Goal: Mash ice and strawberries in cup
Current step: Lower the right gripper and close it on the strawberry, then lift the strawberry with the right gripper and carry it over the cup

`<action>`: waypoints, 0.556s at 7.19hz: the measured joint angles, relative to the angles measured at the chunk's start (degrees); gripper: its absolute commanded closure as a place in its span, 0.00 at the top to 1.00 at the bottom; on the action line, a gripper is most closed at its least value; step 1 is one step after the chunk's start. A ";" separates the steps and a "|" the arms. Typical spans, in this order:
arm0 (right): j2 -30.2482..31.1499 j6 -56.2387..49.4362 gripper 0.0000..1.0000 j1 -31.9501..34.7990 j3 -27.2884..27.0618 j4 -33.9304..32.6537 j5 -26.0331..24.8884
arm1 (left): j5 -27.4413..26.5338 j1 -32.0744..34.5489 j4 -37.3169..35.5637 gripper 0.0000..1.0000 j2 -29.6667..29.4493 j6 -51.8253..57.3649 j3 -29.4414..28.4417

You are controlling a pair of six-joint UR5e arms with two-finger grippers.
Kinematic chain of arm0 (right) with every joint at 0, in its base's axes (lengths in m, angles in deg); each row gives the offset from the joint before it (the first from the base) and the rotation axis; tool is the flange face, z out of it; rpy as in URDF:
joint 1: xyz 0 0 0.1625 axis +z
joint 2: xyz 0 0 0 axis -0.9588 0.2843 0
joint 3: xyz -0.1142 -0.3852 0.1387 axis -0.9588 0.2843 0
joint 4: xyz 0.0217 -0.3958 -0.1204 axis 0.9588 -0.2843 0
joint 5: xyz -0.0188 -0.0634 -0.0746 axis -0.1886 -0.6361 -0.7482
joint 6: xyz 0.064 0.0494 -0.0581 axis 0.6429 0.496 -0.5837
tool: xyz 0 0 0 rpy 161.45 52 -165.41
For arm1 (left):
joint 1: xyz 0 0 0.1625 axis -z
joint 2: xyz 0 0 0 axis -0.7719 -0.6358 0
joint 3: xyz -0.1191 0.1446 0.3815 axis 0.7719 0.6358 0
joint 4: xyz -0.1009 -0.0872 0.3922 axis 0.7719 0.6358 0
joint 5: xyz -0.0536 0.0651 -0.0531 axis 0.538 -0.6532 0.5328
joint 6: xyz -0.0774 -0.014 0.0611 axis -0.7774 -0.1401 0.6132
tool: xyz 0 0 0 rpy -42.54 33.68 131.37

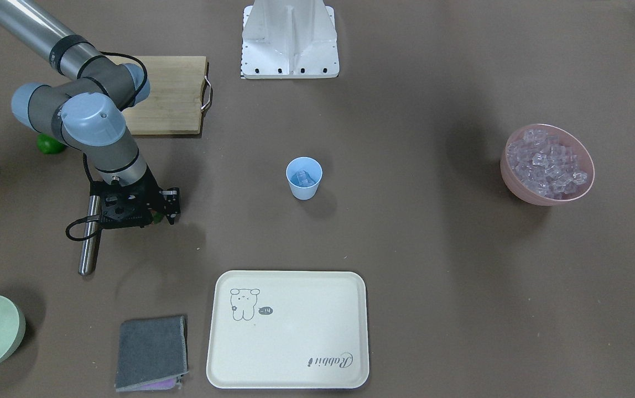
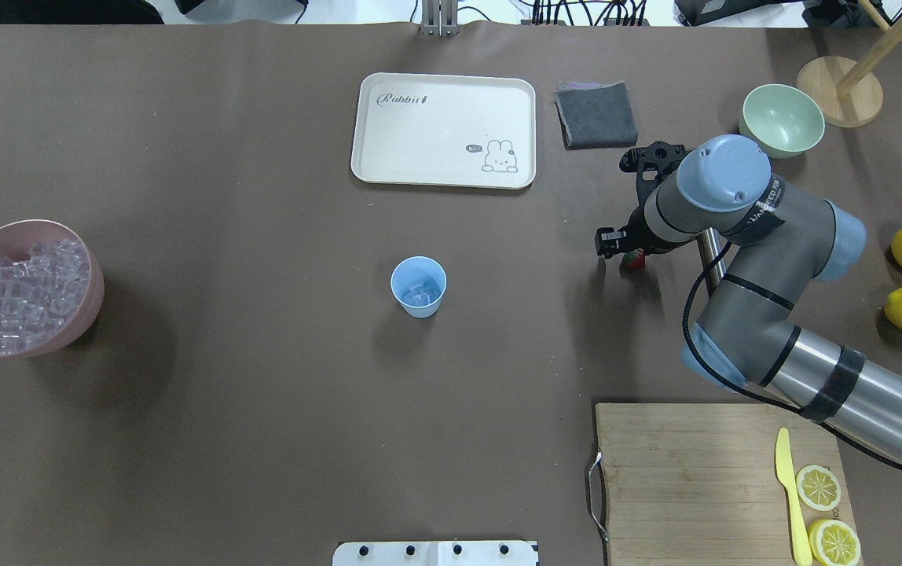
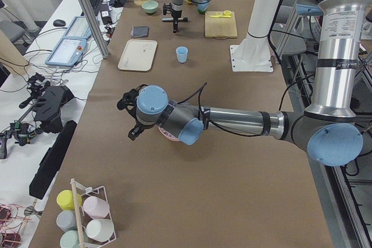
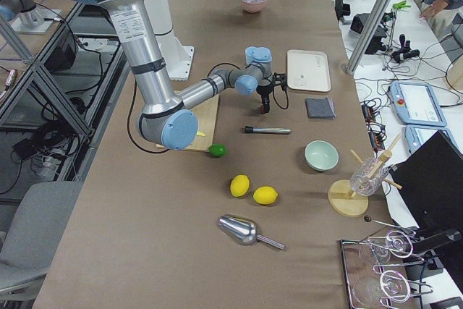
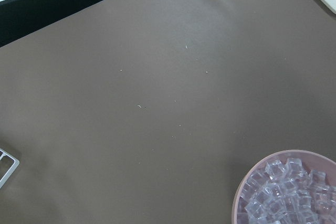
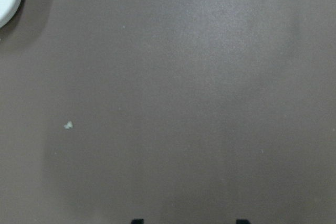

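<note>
1. The right gripper hangs fingers-down right over the strawberry. In its wrist view, two dark tips sit well apart at the bottom edge with bare table between them, so I read the jaws as released and holding nothing.
2. The strawberry lies on the table under the claw, well apart from the cup. I can't tell whether a finger touches it.
3. My call is to centre the berry between the fingers, come down low, then close gently. It's soft fruit, and I reckon a hard pinch bruises it or squirts it out sideways.
4. The metal rod lies just beside the wrist, so I'd lift straight up rather than swing and knock it.
5. The cup stands upright mid-table with ice in its bottom. I'd let go low over the rim, since that light tumbler looks easy to tip.
6. The left gripper sits far off by the pink bowl heaped with cubes. I cannot tell from the side view whether it is clenched or released.
</note>
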 measured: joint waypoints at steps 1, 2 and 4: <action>0.02 -0.51 0.00 0.26 -0.07 -0.01 0.13 | -0.02 -0.06 -0.02 0.97 -0.12 0.00 -0.14; 0.03 -0.77 0.00 0.41 -0.13 -0.01 0.21 | -0.03 -0.09 -0.03 0.97 -0.26 0.00 -0.34; -0.05 -0.32 0.00 0.51 -0.36 -0.03 0.16 | -0.04 -0.10 -0.03 0.97 -0.36 0.00 -0.47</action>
